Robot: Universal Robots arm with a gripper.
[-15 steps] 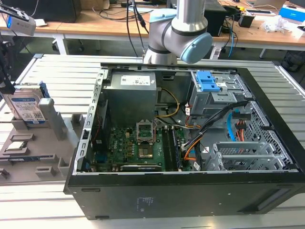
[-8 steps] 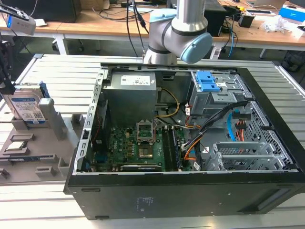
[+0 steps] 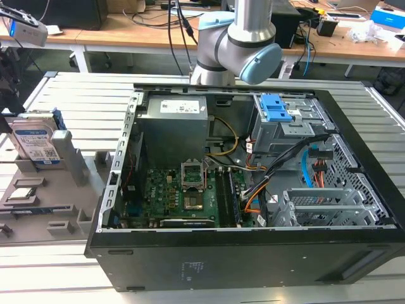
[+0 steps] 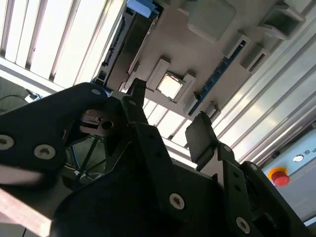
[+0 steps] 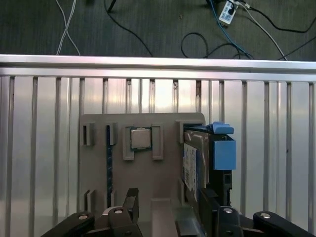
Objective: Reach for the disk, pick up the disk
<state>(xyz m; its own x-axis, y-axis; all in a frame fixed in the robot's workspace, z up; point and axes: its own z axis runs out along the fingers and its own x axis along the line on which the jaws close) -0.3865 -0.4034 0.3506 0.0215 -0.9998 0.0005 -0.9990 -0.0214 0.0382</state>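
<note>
The disk (image 3: 35, 140) stands on edge in a slot of the grey holder (image 3: 73, 190) at the exterior view's left, its blue-and-white label facing out and blue rails along its sides. In the first wrist view the disk (image 5: 196, 165) shows edge-on beside its blue rail end (image 5: 223, 150). My gripper (image 3: 7, 79) hangs above the disk at the frame's left edge, not touching it. In both wrist views the gripper (image 5: 168, 202) (image 4: 168, 113) is open, its black fingers (image 4: 200, 134) apart with nothing between them. One finger lies close to the disk's line.
An open computer case (image 3: 354, 120) fills the middle of the slatted metal table, with a grey power-supply box (image 3: 174, 120) and a blue latch piece (image 3: 277, 109) inside. A square chip (image 5: 140, 138) sits in the holder. Cables lie on the floor (image 5: 148, 29).
</note>
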